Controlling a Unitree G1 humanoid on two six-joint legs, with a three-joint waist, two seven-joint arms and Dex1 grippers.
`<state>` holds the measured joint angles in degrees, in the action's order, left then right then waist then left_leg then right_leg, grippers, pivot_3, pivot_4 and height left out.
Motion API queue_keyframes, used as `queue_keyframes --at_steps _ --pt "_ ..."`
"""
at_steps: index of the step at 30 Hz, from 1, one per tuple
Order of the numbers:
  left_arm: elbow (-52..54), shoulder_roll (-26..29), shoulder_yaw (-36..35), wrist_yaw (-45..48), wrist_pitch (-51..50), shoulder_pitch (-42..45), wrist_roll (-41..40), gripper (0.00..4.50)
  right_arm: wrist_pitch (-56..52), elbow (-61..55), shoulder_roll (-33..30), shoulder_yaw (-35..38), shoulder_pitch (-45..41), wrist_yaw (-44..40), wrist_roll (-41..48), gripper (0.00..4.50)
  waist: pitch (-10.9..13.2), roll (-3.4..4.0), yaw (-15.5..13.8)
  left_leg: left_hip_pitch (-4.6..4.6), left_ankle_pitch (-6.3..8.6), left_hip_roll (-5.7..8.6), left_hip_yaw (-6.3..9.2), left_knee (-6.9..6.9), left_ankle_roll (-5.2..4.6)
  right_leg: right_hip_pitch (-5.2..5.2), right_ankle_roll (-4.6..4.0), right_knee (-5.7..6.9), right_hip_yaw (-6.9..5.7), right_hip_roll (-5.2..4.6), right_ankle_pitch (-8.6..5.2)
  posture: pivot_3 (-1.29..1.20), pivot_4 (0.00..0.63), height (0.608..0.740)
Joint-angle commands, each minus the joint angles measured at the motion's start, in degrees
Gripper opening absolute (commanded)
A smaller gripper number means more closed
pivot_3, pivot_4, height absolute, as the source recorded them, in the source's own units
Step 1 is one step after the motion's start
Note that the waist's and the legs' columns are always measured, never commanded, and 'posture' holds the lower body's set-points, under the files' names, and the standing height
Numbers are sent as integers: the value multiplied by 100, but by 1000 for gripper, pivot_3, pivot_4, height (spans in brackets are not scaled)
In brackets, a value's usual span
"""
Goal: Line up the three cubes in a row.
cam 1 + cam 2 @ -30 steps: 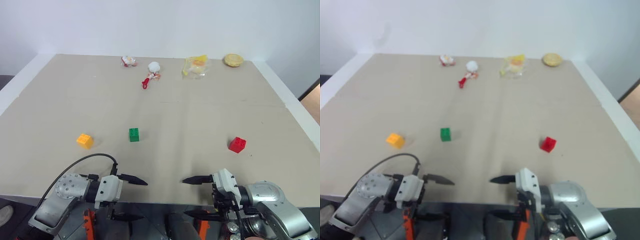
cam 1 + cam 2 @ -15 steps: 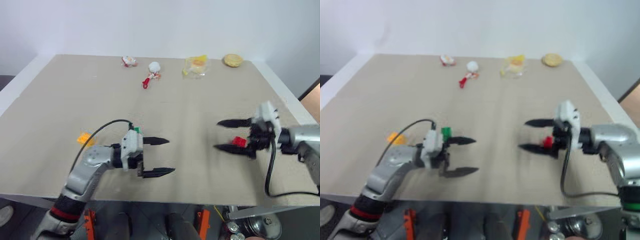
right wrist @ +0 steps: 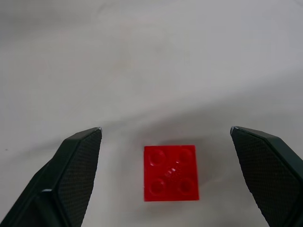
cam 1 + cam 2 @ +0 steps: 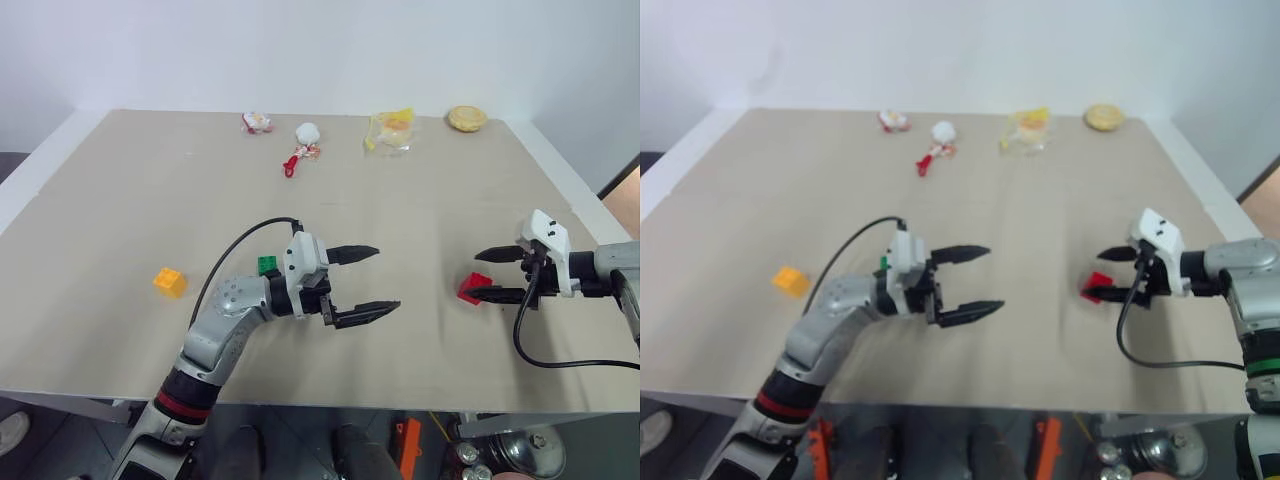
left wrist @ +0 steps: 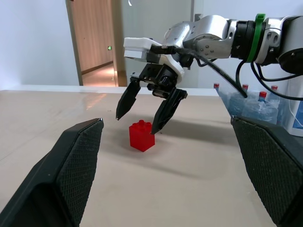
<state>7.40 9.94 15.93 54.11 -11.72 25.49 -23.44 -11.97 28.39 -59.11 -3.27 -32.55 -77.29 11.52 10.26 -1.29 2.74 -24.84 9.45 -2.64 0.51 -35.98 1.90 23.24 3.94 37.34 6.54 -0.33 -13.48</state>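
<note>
The right pincer (image 4: pixel 492 275) is hanging released right at the red cube (image 4: pixel 472 289), its two black fingers spread wide and straddling it, one tip to each side and neither yet touching. Seen along those fingers, the red cube is sitting squarely between them, studs up, so I judge a short descent and a squeeze is all the coming grasp needs. The cube is square, with no long axis to favour, and its faces are lying roughly in line with the finger pads.

The left pincer (image 4: pixel 368 282) is also released, holding nothing, hovering well to the left of the red cube and pointing toward it. The green cube (image 4: pixel 268 265) is resting on the surface (image 4: pixel 120 200) further left of the red cube, just behind the left wrist, and the yellow-orange cube (image 4: pixel 168 281) is lying further left again. The right arm is clearly the nearer one for the red cube; the left arm is nearer the other two.

Nothing is standing between the red cube and the green one except the left pincer itself, which could get in the way of a leftward carry. The wrapped snacks (image 4: pixel 390 131), small toys (image 4: pixel 303 148) and round bun (image 4: pixel 466 119) are lying far beyond the red cube, along the surface's back edge.
</note>
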Motion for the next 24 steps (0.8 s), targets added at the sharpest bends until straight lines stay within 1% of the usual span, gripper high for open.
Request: queue_keyframes --at_steps 1,2,3,4,7,11,12,13,17,19,24 --pt "84 -61 -16 -46 27 90 -23 4464 215 275 95 -96 -143 53 -280 4500 0 0 0 0 0 0 -2 -4 0 0 1 0 3 0 2 0 150 740" --pt "75 -66 -17 -47 34 91 -21 4464 206 337 119 -121 -169 48 -319 4500 0 0 1 0 0 0 -2 -4 0 -1 1 0 3 0 3 0 150 740" --pt "62 -72 -21 -52 50 96 -11 4491 159 412 150 -143 -202 36 -358 4250 0 1 0 0 -1 1 -4 -7 1 0 3 0 7 0 7 0 150 740" --pt "50 -78 -27 -56 63 103 -2 4491 136 476 176 -161 -227 22 -394 4250 0 2 0 0 -1 1 -4 -7 0 0 2 0 7 0 8 0 150 740" --pt "7 -100 -45 -71 92 137 11 4500 161 675 292 -151 -346 27 -470 3264 0 2 3 0 -2 1 -6 -8 1 1 3 0 11 0 11 0 150 740" --pt "-60 -156 -79 -103 119 196 18 4500 160 872 388 -154 -523 19 -566 1799 0 2 1 4 -2 1 -7 -8 0 -1 2 0 12 1 13 0 150 740" --pt "-75 -170 -88 -113 125 209 21 4500 158 888 394 -157 -543 7 -580 1468 0 2 1 4 -2 2 -7 -8 0 -1 2 0 12 1 13 0 150 740" --pt "-93 -182 -98 -129 131 220 21 4500 146 885 398 -148 -555 -6 -576 1268 0 2 1 3 -3 2 -7 -8 0 -1 2 0 12 1 13 0 150 740" --pt "-100 -128 -150 -111 133 186 -4 4500 19 649 409 -47 -570 -94 -430 1271 0 2 1 2 -2 2 -7 -6 0 0 5 0 14 1 11 0 150 740" --pt "-7 58 -202 -18 114 66 -14 4500 -147 143 425 -17 -535 -213 -260 1271 0 4 8 2 -2 2 -6 -3 0 1 4 0 14 2 11 0 150 740" --pt "196 788 -440 403 89 -343 -150 4500 -1094 -1601 546 -202 -514 -363 161 1271 0 7 84 16 -2 -4 -3 14 0 5 3 10 18 13 13 0 150 740"
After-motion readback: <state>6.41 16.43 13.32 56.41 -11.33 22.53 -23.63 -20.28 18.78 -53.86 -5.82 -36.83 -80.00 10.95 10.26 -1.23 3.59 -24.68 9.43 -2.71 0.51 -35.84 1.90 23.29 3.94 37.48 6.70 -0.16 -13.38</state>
